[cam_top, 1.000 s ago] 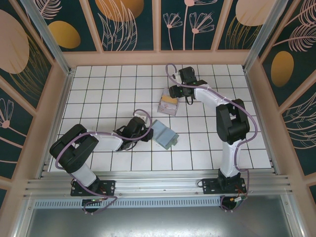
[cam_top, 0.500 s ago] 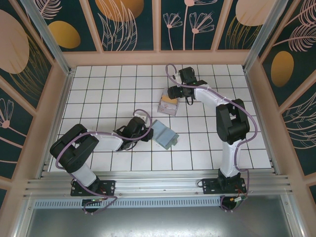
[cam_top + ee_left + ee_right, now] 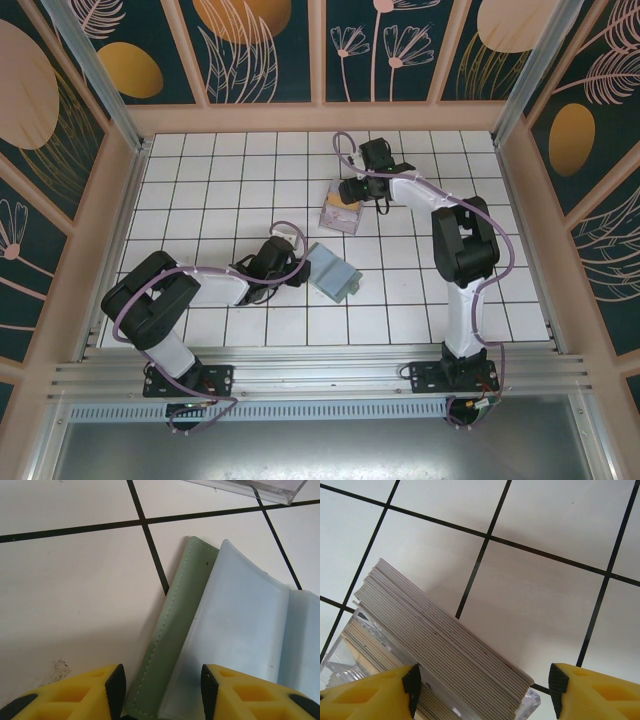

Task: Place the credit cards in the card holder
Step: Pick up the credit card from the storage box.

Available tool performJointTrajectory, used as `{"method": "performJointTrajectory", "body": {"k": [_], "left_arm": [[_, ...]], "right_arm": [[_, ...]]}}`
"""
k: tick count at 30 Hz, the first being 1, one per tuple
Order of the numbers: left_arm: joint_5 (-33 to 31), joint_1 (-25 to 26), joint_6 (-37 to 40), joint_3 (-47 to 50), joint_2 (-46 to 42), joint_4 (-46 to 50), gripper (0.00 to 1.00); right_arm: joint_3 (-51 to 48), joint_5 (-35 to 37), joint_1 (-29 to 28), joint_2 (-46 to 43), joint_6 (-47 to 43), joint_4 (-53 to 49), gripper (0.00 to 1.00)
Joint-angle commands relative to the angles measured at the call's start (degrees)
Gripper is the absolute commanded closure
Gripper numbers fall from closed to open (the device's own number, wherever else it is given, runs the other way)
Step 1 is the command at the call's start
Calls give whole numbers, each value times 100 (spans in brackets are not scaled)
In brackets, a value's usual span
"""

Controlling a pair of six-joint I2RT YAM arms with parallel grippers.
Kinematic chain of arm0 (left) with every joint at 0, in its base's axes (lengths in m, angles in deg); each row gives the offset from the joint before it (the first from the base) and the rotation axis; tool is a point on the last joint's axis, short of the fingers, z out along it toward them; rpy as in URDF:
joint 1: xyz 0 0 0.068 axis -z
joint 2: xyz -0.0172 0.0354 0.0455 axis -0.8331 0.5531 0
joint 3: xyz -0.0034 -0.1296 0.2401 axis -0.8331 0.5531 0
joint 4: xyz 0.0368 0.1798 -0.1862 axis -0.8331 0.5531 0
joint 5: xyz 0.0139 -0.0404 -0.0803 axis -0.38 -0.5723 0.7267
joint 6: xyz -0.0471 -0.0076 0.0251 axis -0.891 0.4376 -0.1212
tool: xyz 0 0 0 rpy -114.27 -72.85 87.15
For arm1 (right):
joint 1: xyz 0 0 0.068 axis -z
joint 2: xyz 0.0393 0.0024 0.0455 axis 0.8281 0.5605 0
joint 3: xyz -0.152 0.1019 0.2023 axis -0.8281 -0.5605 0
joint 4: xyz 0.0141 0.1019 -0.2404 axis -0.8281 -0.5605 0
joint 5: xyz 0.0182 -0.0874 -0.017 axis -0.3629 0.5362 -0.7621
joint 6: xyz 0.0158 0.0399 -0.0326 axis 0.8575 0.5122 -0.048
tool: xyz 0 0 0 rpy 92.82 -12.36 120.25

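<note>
The card holder (image 3: 167, 630) shows a sage-green outer skin, matt and faintly grained like soft leather or an imitation of it, with a stitched seam along its edge. Its inner sleeve (image 3: 240, 630) is pale blue plastic, smooth and cloudy. The credit cards (image 3: 440, 645) look like thin, stiff plastic, their stacked edges pale and dull. Their tray (image 3: 532, 700) is clear, glassy plastic. The tiled table (image 3: 540, 605) is white, smooth and softly shiny, with dark grout lines. On the left gripper (image 3: 160, 690) and right gripper (image 3: 484, 687), the fingers (image 3: 70, 695) are bright yellow moulded plastic, matt, with black pads (image 3: 116, 690).
</note>
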Motion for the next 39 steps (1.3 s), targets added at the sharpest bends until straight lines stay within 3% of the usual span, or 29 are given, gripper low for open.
{"method": "performJointTrajectory", "body": {"k": [1, 18, 39], "left_arm": [[112, -63, -113, 6, 256, 92, 53], [140, -63, -103, -54, 276, 91, 53], [125, -65, -78, -116, 270, 142, 53]], "right_arm": [[122, 192, 22, -182, -32, 52, 31], [129, 271, 41, -346, -14, 98, 37], [158, 152, -6, -446, -104, -71, 60]]}}
